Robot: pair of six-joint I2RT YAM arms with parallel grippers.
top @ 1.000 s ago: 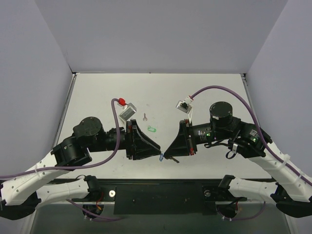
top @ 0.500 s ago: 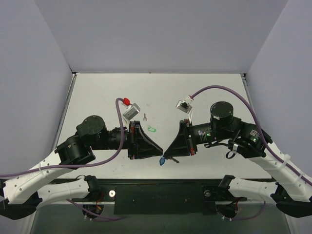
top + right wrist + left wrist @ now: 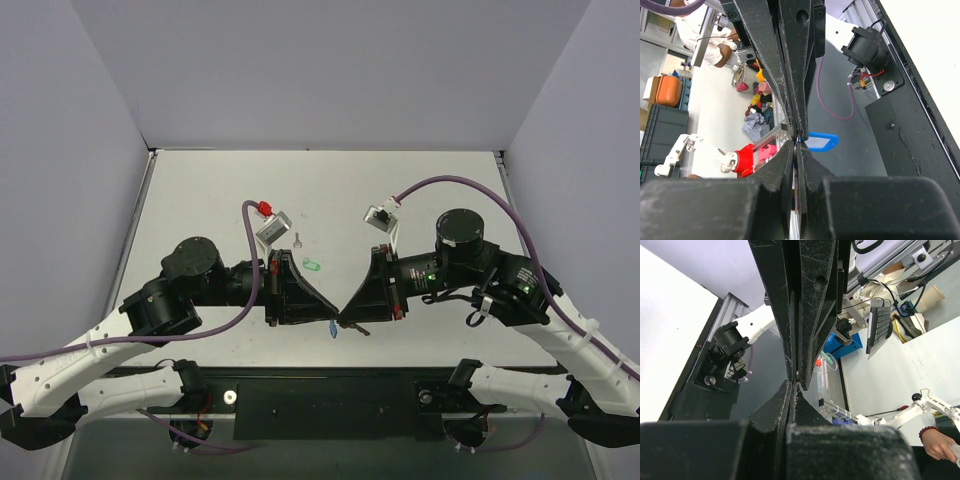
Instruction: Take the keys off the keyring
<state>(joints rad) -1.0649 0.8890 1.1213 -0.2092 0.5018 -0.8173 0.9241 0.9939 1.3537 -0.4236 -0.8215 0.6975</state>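
Note:
The blue keyring (image 3: 332, 328) hangs at the point where my two grippers meet tip to tip, near the table's front edge. It also shows as a blue oval in the right wrist view (image 3: 820, 141), sticking out beside the tips. My left gripper (image 3: 328, 317) is shut, pinching at the keyring's end. My right gripper (image 3: 343, 318) is shut on a thin silver key seen edge-on between its jaws (image 3: 797, 142). A second small silver key (image 3: 297, 239) lies loose on the table, farther back. In the left wrist view the left gripper (image 3: 792, 385) is shut, and the keyring is hidden.
A small green loop (image 3: 311, 266) lies on the table (image 3: 200, 190) just behind the left gripper. Purple cables arch over both wrists. Grey walls close the table at left, right and back. The black base rail (image 3: 330, 400) runs along the near edge.
The left arm has shifted slightly right. The blue keyring still hangs in view below the touching tips. The right arm has barely moved.

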